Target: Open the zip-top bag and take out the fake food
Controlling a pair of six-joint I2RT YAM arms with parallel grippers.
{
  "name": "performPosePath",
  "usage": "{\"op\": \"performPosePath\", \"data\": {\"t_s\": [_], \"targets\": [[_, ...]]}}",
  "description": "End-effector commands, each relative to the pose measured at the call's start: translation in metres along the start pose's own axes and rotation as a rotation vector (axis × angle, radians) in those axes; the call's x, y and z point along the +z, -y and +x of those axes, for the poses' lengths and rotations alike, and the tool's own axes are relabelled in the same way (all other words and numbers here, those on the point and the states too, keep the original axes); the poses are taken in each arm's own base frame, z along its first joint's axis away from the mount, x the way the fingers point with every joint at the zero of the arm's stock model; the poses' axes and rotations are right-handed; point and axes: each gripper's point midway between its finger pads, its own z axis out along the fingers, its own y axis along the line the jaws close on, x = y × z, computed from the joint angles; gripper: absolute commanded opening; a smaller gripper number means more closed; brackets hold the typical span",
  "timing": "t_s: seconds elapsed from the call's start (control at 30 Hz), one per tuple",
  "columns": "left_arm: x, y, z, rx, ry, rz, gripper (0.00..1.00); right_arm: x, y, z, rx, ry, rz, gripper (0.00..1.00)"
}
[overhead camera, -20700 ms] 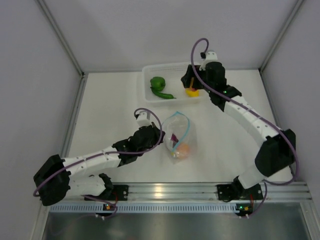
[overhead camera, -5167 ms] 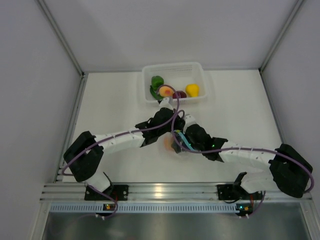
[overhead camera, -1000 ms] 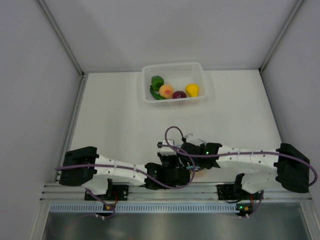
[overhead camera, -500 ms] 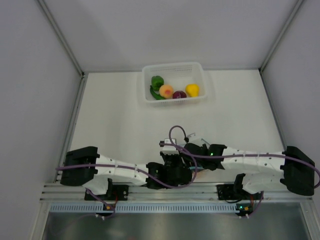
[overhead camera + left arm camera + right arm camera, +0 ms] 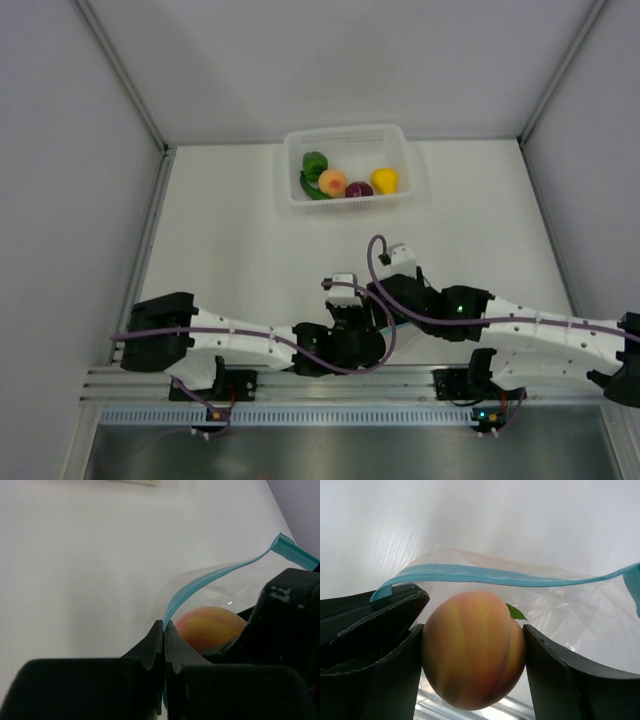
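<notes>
In the left wrist view my left gripper [image 5: 164,625] is shut on the light blue zip strip [image 5: 220,572] of the clear zip-top bag [image 5: 200,592], holding one side of the mouth up. Inside the bag sits a peach-orange fake fruit [image 5: 472,655] with a small green leaf. My right gripper [image 5: 472,630] reaches into the bag and is shut on this fruit, one finger [image 5: 395,675] against each side. The same fruit [image 5: 210,626] shows in the left wrist view beside the black right gripper. In the top view both grippers meet near the table's front edge and hide the bag.
A white mesh basket [image 5: 345,135] stands at the back centre. It holds a green pepper [image 5: 316,163], a slim green chili [image 5: 315,190], a peach-orange fruit [image 5: 333,182], a purple piece [image 5: 359,189] and a yellow pepper [image 5: 385,180]. Side walls close in the table.
The right arm has drawn back to the right and its wrist has moved away from the front edge. The left arm has stayed almost still near the front edge.
</notes>
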Motion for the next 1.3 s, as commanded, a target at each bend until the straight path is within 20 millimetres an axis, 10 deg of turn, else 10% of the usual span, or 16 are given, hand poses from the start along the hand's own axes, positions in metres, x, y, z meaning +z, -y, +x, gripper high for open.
{"op": "performPosePath", "data": {"t_s": [0.0, 0.47, 0.8, 1.27], "targets": [[-0.003, 0.019, -0.020, -0.122, 0.020, 0.041, 0.00, -0.027, -0.025, -0.050, 0.051, 0.162, -0.125, 0.39], [0.002, -0.009, -0.027, -0.179, 0.006, 0.020, 0.00, -0.097, -0.028, -0.122, 0.075, 0.418, -0.279, 0.38], [0.000, -0.092, -0.054, -0.240, 0.063, -0.111, 0.00, -0.153, 0.012, -0.223, 0.068, 0.556, -0.086, 0.39], [-0.038, -0.143, -0.108, -0.254, 0.135, -0.071, 0.00, 0.091, 0.129, -0.342, 0.118, 0.373, 0.146, 0.42]]}}
